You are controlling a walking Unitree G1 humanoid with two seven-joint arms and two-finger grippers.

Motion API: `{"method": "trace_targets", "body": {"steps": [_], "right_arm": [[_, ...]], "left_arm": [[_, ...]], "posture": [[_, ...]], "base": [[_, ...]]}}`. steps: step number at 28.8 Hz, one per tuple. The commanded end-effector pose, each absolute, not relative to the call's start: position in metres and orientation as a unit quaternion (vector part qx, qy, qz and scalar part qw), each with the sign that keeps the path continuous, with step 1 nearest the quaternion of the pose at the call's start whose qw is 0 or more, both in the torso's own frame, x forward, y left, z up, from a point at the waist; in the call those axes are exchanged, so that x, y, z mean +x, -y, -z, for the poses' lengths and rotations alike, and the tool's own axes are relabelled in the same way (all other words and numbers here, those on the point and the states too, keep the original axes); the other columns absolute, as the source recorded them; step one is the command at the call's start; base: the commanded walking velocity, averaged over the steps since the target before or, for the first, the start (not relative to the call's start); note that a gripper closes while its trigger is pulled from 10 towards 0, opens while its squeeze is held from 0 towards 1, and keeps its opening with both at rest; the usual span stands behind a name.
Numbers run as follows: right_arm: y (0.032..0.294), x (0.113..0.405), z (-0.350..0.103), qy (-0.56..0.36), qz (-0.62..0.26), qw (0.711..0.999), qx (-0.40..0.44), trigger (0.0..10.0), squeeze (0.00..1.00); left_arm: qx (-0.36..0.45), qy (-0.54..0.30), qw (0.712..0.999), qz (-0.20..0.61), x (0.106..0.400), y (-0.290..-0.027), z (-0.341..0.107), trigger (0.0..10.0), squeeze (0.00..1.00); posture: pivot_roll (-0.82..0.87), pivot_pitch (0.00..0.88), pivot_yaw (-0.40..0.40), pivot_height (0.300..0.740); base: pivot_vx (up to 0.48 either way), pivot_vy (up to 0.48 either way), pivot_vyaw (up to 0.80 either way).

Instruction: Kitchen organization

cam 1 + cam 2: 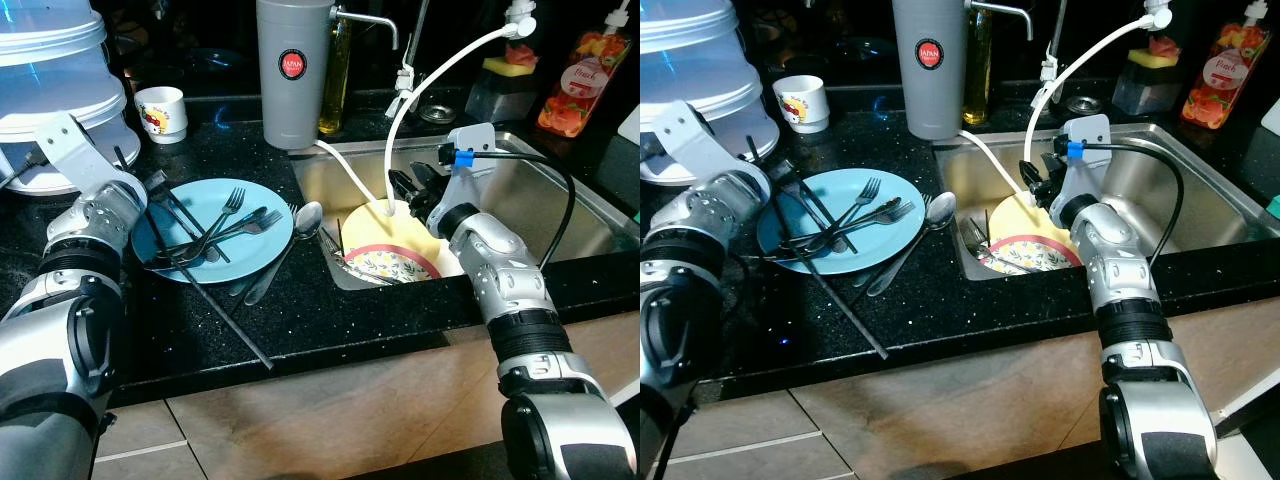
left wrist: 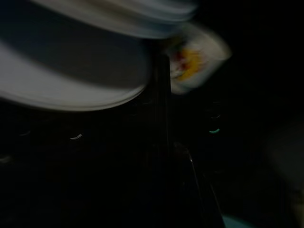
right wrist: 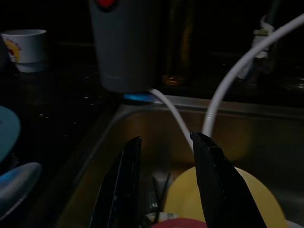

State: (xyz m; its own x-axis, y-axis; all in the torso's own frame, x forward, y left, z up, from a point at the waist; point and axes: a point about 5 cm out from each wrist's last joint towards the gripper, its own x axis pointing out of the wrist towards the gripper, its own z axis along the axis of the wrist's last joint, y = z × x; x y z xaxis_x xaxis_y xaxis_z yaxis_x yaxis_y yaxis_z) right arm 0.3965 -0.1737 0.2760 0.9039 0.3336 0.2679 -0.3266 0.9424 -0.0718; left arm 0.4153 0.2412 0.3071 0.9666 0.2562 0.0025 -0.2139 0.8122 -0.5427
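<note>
A light blue plate (image 1: 272,218) lies on the black counter with several forks (image 1: 236,206) piled on it. A spoon (image 1: 308,216) rests off its right rim and a long black stick (image 1: 225,315) crosses its left side. My left gripper (image 1: 160,190) is at the plate's left rim. In the sink (image 1: 560,200) a yellow plate (image 1: 385,232) leans over a red-rimmed patterned plate (image 1: 398,264) and some cutlery. My right gripper (image 3: 166,138) hangs open just above the yellow plate (image 3: 209,194), holding nothing, close to a white hose (image 1: 420,85).
A grey canister (image 1: 292,70) and an oil bottle (image 1: 335,90) stand behind the sink's left corner. A white cup (image 1: 162,110) and a stacked white container (image 1: 50,80) are at the back left. A sponge (image 1: 510,65) and a soap bottle (image 1: 580,85) sit behind the sink.
</note>
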Motion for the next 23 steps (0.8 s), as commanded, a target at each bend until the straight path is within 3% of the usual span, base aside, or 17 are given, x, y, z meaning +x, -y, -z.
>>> {"method": "trace_targets", "body": {"steps": [1,6,9,14,17,23], "right_arm": [[0.174,0.397,-0.281,0.145,-0.169,0.975,-0.003,10.0,0.00],[0.174,0.397,-0.284,0.147,-0.170,0.974,0.005,10.0,0.00],[0.174,0.397,-0.285,0.149,-0.170,0.974,0.010,10.0,0.00],[0.173,0.395,-0.289,0.156,-0.171,0.972,0.046,10.0,0.00],[0.170,0.393,-0.291,0.164,-0.176,0.967,0.083,10.0,0.00],[0.160,0.390,-0.295,0.171,-0.196,0.957,0.126,10.0,0.00]], "left_arm": [[-0.288,0.053,0.953,-0.082,0.417,-0.228,-0.322,0.0,0.00],[-0.310,0.053,0.948,0.048,0.414,-0.190,-0.336,0.0,0.00],[-0.324,0.058,0.942,0.065,0.411,-0.186,-0.337,0.0,0.00],[-0.339,0.130,0.930,0.048,0.402,-0.200,-0.348,0.0,0.00],[-0.376,0.173,0.909,0.036,0.395,-0.207,-0.352,0.0,0.00],[-0.418,0.177,0.890,0.038,0.389,-0.207,-0.342,0.0,0.00]], "posture": [[0.04,0.121,0.004,0.740],[0.05,0.112,0.004,0.740],[0.05,0.108,0.006,0.740],[0.05,0.105,0.005,0.740],[0.05,0.104,0.005,0.740],[0.05,0.103,0.008,0.740]], "base": [[0.000,0.000,0.00],[0.000,0.000,0.00],[0.000,0.000,0.00],[0.000,0.000,0.00],[0.000,0.000,0.00],[0.000,0.000,0.00]]}}
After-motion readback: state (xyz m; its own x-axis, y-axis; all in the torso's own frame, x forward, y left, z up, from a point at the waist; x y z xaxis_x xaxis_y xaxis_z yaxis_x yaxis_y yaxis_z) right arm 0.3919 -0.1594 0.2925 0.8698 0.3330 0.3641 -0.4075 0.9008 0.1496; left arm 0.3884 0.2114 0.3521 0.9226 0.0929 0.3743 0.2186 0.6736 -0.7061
